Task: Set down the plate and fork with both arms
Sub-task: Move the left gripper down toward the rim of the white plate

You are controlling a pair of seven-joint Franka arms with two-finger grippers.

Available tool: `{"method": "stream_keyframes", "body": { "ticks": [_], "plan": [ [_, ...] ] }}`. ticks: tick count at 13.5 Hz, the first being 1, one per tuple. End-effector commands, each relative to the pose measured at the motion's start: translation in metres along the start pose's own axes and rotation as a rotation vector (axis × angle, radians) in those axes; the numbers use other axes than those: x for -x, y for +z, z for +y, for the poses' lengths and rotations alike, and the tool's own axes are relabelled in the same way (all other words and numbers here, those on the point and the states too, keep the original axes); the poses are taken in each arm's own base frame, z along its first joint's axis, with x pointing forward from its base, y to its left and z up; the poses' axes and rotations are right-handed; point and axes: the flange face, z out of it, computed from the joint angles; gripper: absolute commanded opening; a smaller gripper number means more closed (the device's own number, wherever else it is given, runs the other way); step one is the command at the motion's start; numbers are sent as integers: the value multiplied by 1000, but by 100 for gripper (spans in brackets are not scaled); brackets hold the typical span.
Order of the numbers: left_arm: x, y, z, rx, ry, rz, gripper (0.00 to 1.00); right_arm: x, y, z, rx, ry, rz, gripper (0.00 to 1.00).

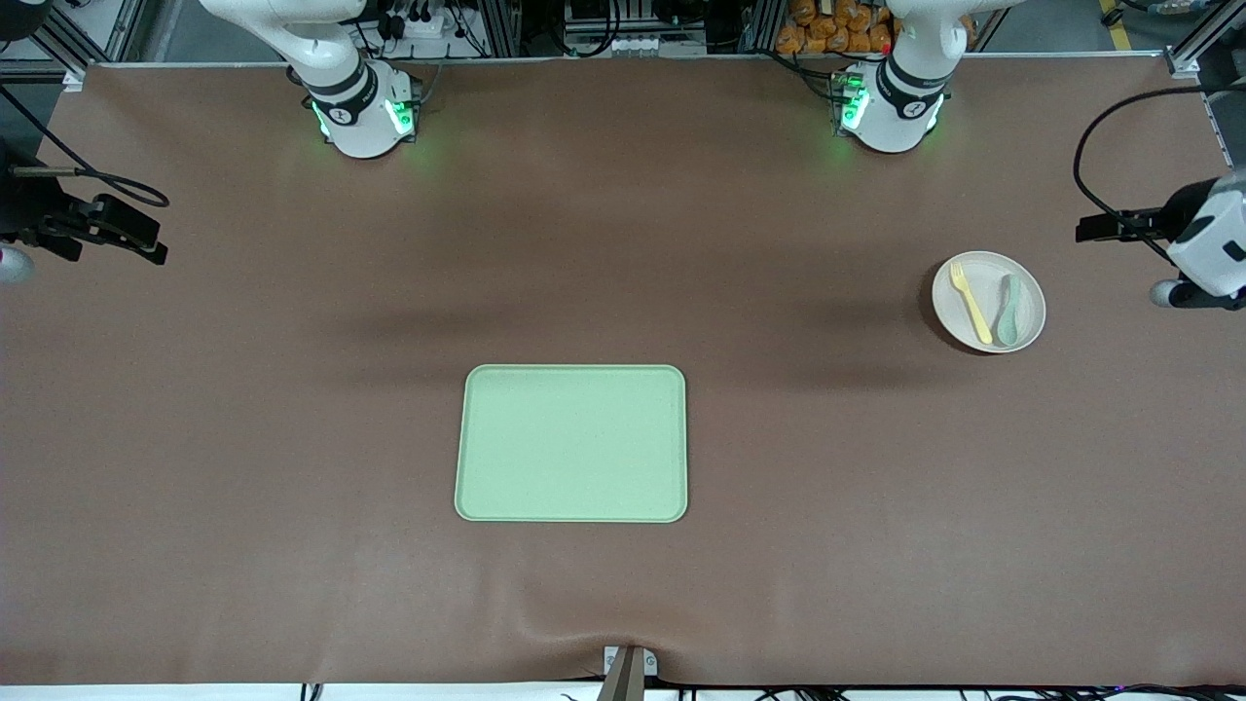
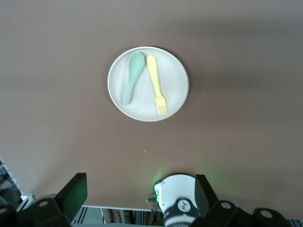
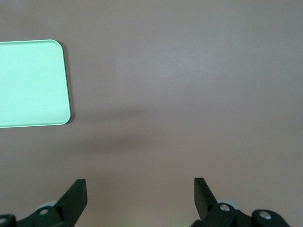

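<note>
Cream plate [image 2: 147,84] fills only the left wrist view; both jaws wide.

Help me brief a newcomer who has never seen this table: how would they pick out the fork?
Find the round cream plate toward the left arm's end of the brown table, apart from the green tray. Two utensils lie on it. The fork is the pale-yellow one with tines; the spoon beside it is grey-green.
</note>
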Motion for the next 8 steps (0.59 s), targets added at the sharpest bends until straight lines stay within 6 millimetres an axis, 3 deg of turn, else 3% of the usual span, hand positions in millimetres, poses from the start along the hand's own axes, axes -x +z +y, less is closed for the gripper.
{"method": "stream_keyframes", "body": {
  "ticks": [1, 5, 8],
  "plan": [
    [-16, 39, -37, 15, 20, 19, 100, 3, -1, 2, 14, -12, 5, 100],
    [-40, 105, -78, 47, 56, 46, 100, 3, -1, 2, 14, -11, 5, 100],
    [-59, 163, -97, 71, 96, 66, 100, 3, 0, 2, 15, -12, 2, 100]
  ]
}}
